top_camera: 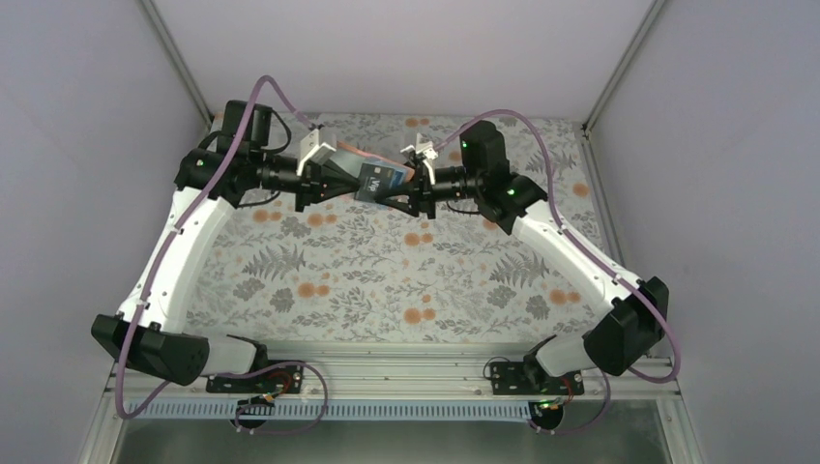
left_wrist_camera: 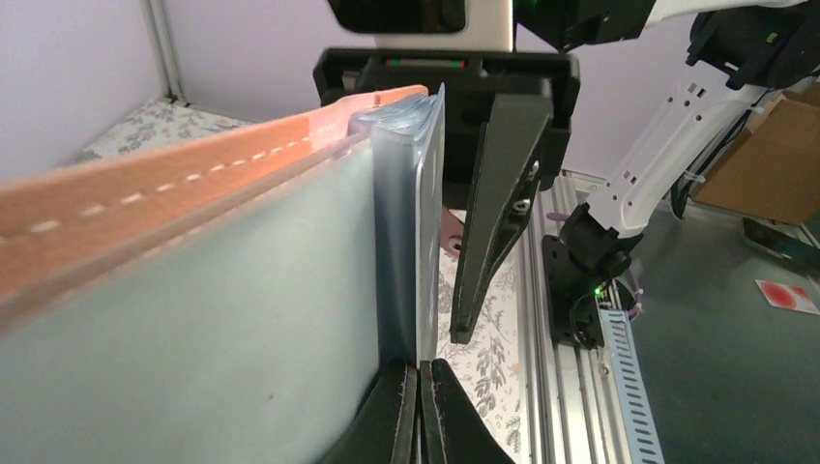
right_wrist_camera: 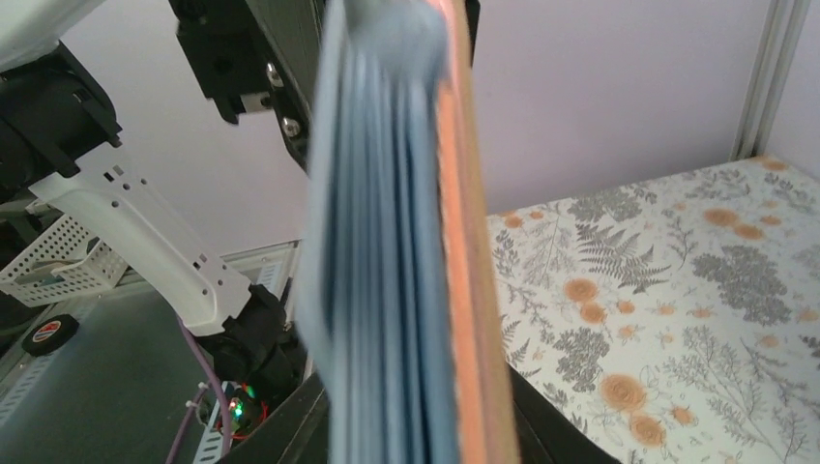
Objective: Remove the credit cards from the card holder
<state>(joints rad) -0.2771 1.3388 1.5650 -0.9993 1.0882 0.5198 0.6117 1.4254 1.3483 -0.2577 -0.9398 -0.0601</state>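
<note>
Top external: card holder [top_camera: 380, 181] aloft btwn tools; left tool [top_camera: 350, 182] closed at dark card's edge, right tool [top_camera: 404, 189] grip unclear.

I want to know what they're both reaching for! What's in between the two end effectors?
The card holder, up off the table, sits between the left end effector and the right end effector. The top view shows it best.

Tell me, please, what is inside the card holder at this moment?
A dark card with pale markings shows at the card holder's inner face. Its light blue pockets appear edge-on in the wrist views, so any other cards are hidden.
</note>
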